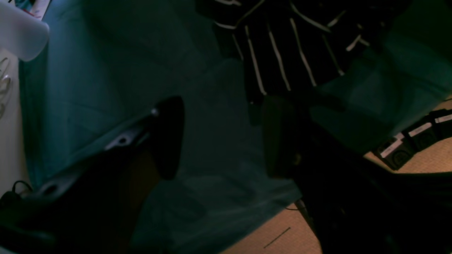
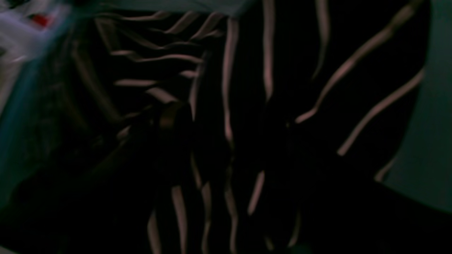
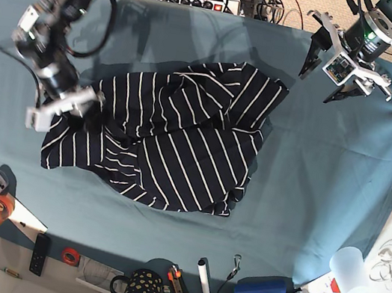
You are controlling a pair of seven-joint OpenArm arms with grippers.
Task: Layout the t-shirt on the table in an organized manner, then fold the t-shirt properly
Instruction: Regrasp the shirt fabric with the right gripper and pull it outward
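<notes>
On counter [image 3: 327, 177], t-shirt [image 3: 166, 141] lies bunched near middle. Base view shows whole shirt; right wrist view shows only dark stripes up close, blurry. Left hand [image 3: 340, 62] open, up over bare cloth, apart from shirt. Right hand [image 3: 74, 106] at shirt's edge; cannot tell grip. No writing readable.

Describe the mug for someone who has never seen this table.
Start at the teal table and follow its near edge, below the striped t-shirt. The mug stands among small tools there: black, covered in pale dots, handle on its left.
</notes>
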